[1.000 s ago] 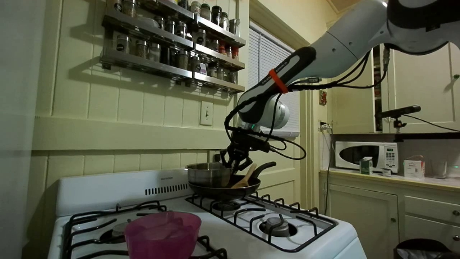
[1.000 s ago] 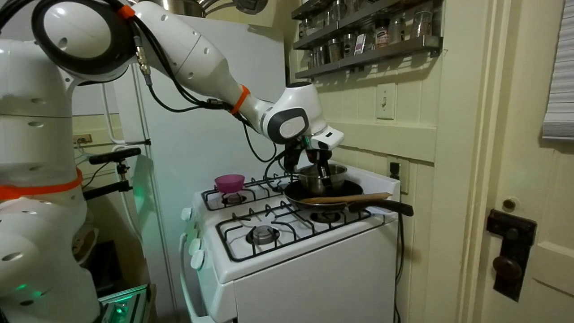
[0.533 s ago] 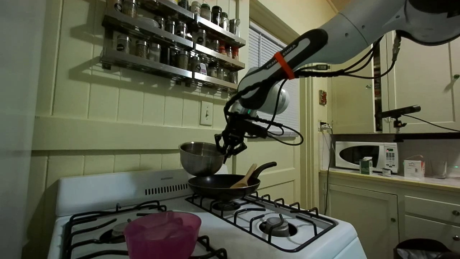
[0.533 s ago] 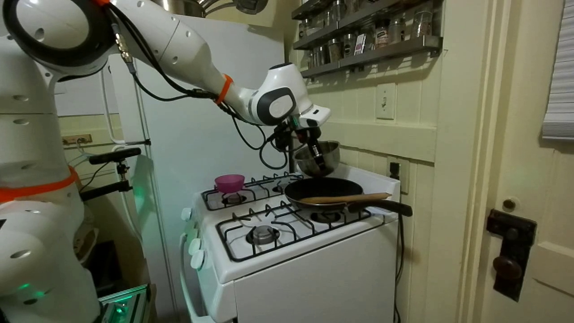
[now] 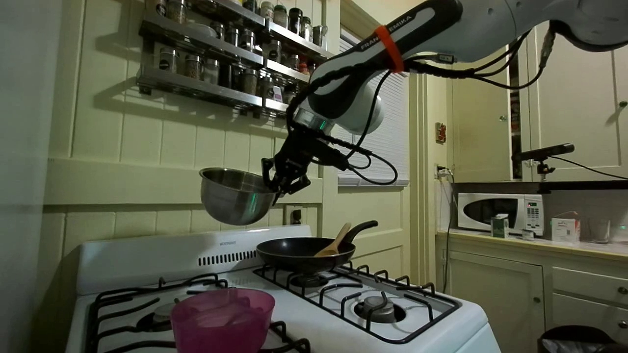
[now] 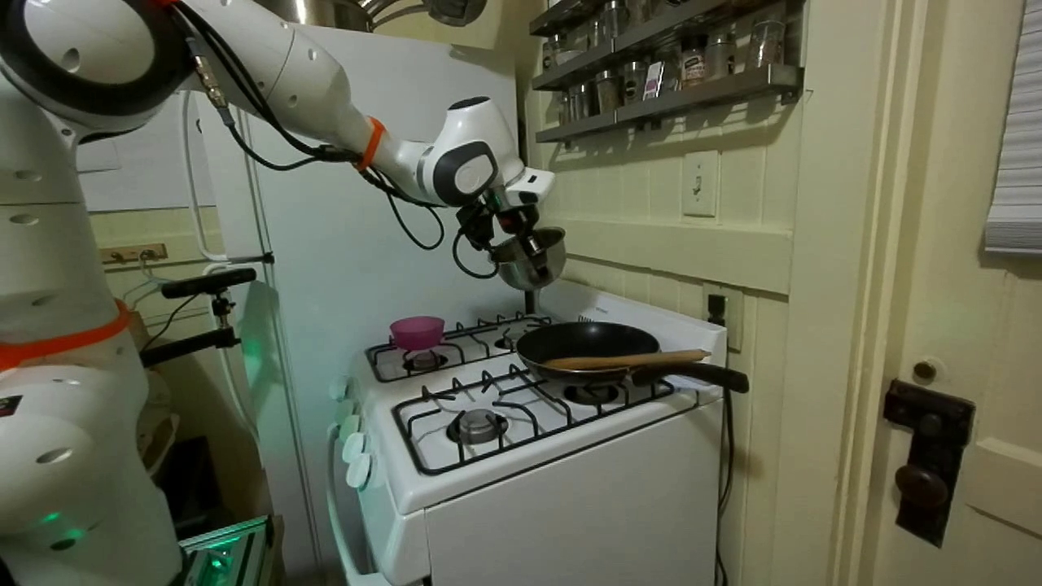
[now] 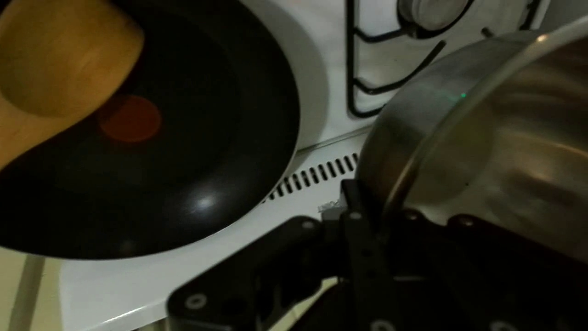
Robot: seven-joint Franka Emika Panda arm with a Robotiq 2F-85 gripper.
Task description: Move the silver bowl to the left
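Note:
The silver bowl (image 5: 230, 203) is a deep, shiny steel bowl, held in the air above the back of the stove. It also hangs in the air in an exterior view (image 6: 552, 264), tilted. My gripper (image 5: 277, 192) is shut on the bowl's rim, with one finger inside and one outside. In the wrist view the fingers (image 7: 370, 207) pinch the rim, and the bowl (image 7: 514, 156) fills the right side. The inner finger's tip is dark and hard to make out.
A dark frying pan (image 5: 294, 249) holding a wooden spoon (image 6: 635, 359) sits on the back burner. A pink bowl (image 5: 223, 321) stands on the front burner across the stove (image 6: 570, 472). A spice rack (image 5: 201, 88) hangs on the wall above. The stove's back panel (image 5: 171, 260) rises behind.
My gripper has lifted the silver bowl up out of the frying pan and carried it sideways, away from the pan's handle. The pan, spoon and pink bowl have not moved.

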